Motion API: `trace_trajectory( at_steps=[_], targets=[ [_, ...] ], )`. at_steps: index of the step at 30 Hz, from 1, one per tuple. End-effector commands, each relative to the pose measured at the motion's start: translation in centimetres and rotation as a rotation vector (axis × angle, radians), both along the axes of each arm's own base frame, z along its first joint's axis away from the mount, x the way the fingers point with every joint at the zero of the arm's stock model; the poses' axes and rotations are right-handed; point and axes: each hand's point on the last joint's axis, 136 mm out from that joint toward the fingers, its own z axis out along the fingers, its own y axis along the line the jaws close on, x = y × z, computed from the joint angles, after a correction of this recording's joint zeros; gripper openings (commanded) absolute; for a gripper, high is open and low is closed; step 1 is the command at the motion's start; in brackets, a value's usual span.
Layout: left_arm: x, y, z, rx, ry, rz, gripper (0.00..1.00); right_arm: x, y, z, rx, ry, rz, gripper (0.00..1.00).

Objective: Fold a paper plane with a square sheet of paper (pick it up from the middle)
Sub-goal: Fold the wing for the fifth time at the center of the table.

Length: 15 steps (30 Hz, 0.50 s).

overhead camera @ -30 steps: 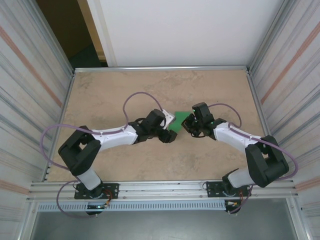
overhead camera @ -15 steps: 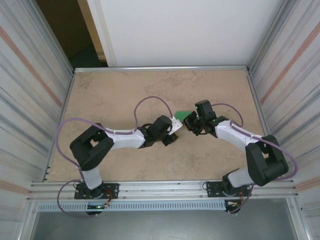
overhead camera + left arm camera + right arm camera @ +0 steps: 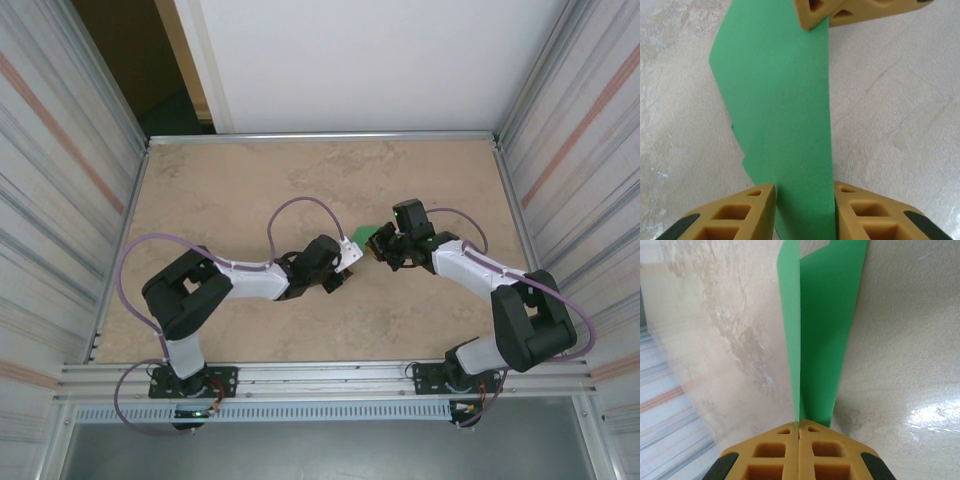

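Leftward no longer: the left arm has tucked in and carried the left pincer [image 3: 351, 251] right, up to the square sheet of paper [image 3: 365, 233], with its fingers drawing closer. In the left wrist view the left pincer [image 3: 804, 200] stands narrow but apart, the green strip [image 3: 785, 100] filling the gap; whether the pads press it I cannot tell. The right pincer [image 3: 799, 426] is clamped on the folded edge of the paper [image 3: 822, 340], held mid-table [image 3: 250, 180] between both arms. A two-handed hold looks close, probably ready for the next crease.
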Motion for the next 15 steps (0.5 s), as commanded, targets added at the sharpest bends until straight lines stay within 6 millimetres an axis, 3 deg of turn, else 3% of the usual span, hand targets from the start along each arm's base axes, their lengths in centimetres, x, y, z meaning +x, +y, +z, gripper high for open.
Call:
trace_trajectory(
  at_steps=[1, 9, 15],
  targets=[
    [-0.1, -0.1, -0.3, 0.006, -0.026, -0.022, 0.3, -0.1, 0.1, -0.2, 0.016, 0.035, -0.012, 0.0],
    [-0.2, -0.1, -0.8, 0.015, -0.016, -0.027, 0.22, -0.4, 0.1, -0.7, 0.016, 0.057, -0.005, 0.08],
    [-0.5, 0.0, -1.6, 0.024, 0.004, -0.03, 0.16, -0.5, -0.4, -0.3, 0.012, 0.051, -0.011, 0.5]
  ],
)
